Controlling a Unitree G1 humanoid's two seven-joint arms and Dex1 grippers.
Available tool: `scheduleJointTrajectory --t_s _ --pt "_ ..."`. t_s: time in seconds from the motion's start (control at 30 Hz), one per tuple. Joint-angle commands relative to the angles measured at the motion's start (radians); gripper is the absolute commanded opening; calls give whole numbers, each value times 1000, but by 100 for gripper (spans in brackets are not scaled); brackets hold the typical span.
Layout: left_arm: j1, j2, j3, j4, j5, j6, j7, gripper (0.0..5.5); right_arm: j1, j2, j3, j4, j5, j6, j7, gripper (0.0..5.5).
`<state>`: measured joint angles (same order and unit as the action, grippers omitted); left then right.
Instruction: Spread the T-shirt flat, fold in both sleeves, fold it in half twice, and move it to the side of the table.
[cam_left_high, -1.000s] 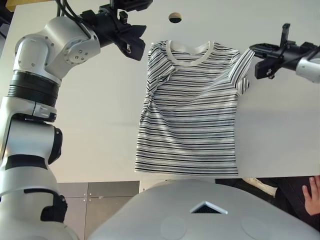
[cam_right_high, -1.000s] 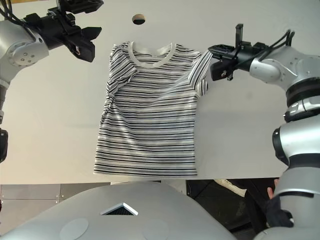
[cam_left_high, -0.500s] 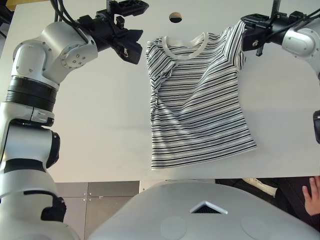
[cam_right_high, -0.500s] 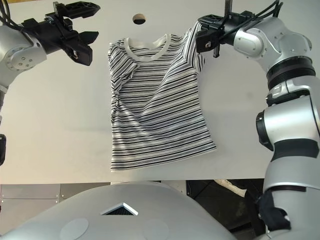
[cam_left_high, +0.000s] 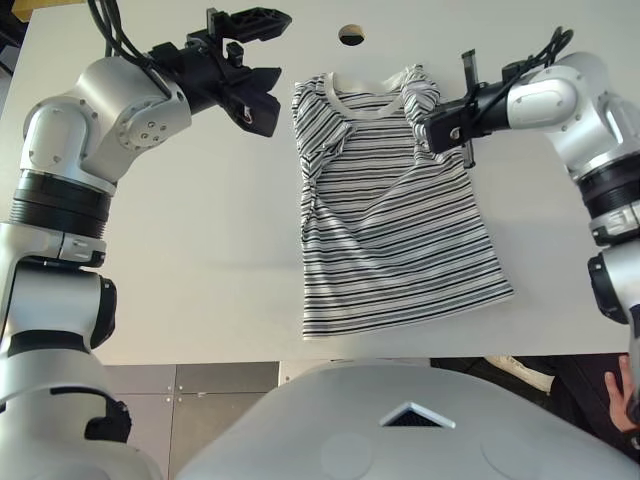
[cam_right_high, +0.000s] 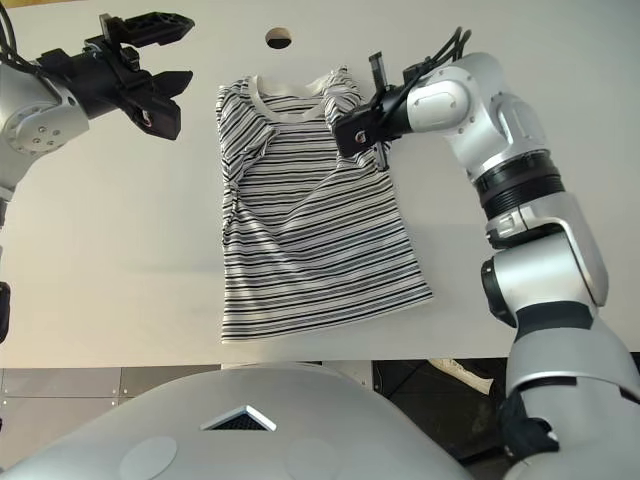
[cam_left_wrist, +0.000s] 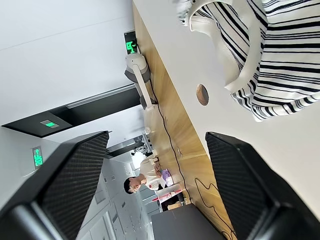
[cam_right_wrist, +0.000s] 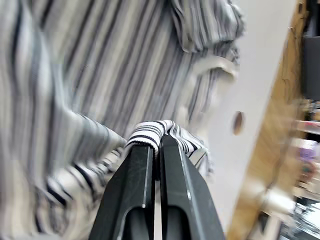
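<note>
– what's on the worktop (cam_left_high: 180, 250)?

– one striped shirt (cam_left_high: 390, 230), lying roughly in the middle, collar at the far side, hem near the front edge. it sits a bit skewed, the hem swung toward the robot's right. most of the body is flat, but the edge on the robot's left is rumpled up near the shoulder.

– and the arms?

– the right hand (cam_left_high: 437, 128) is over the chest of the shirt, just below the collar, its two fingers (cam_right_wrist: 137, 165) pressed together on a fold of the striped cloth. that's the sleeve (cam_left_high: 420, 90) on the robot's right, drawn in over the shirt and bunched beside the neckline.

– the other one?

– the left hand (cam_left_high: 262, 62) hangs above bare worktop, just beside the shirt's shoulder on the robot's left, not touching it. its fingers (cam_left_wrist: 75, 175) stand wide apart with nothing between them.

– anything else up there?

– a small round hole (cam_left_high: 351, 35) in the worktop, just beyond the collar.
</note>
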<state>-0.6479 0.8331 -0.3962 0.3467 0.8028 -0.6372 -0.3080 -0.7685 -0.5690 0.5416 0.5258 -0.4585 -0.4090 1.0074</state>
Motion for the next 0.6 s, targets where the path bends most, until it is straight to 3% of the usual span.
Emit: scheduleJointTrajectory --t_s 0.03,0.2,0.37,0.6 --pt "32 20 23 -36 -15 16 -23 362 46 64 -30 -106 55 220 53 11" --pt "68 26 45 -78 -27 29 -35 362 56 185 -65 -98 79 506 5 11" --pt "99 24 61 -115 -35 43 -47 362 23 274 -84 -28 75 623 -111 11" --pt "135 29 79 -154 -45 57 -53 362 -57 320 -103 108 78 621 -222 131"
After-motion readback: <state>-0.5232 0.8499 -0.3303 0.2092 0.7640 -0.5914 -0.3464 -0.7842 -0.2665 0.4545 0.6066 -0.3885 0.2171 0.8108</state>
